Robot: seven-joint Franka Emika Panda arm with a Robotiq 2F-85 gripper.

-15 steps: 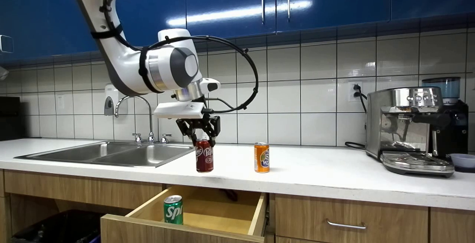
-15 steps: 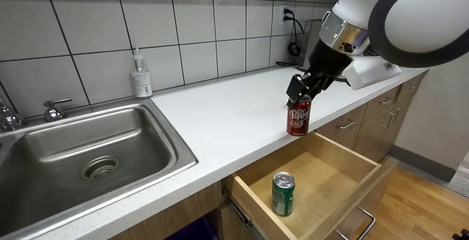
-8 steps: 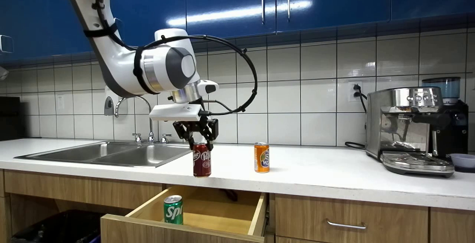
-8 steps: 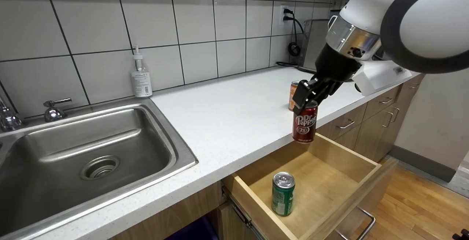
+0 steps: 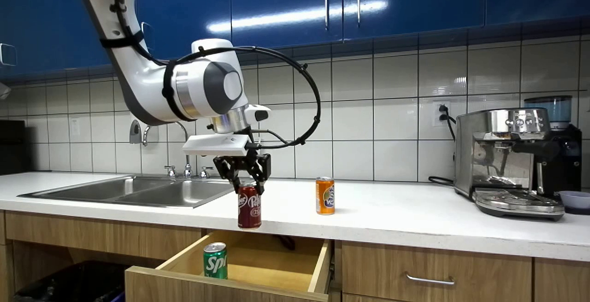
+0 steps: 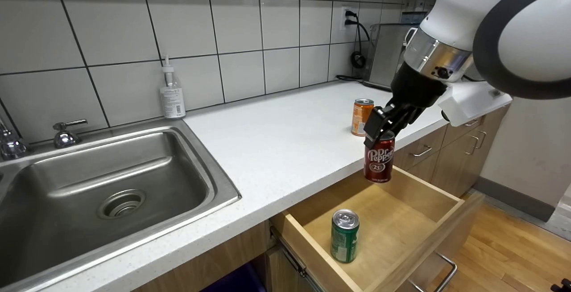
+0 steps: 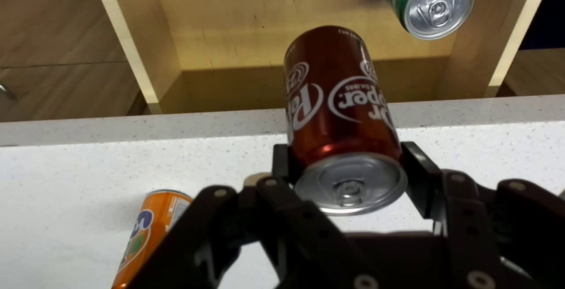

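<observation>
Our gripper (image 5: 249,190) has sunk since a second ago, clamping the Dr Pepper can (image 5: 249,209) above the open drawer (image 6: 392,220).

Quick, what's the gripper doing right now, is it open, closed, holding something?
Gripper: closed, holding the red soda can near its top, with fingers on opposite sides.

Dr Pepper can (image 5: 249,212) is hanging above the drawer (image 6: 392,220), Sprite can (image 6: 345,238) standing inside; Fanta can (image 5: 325,196) is standing on the counter (image 5: 401,210).
</observation>
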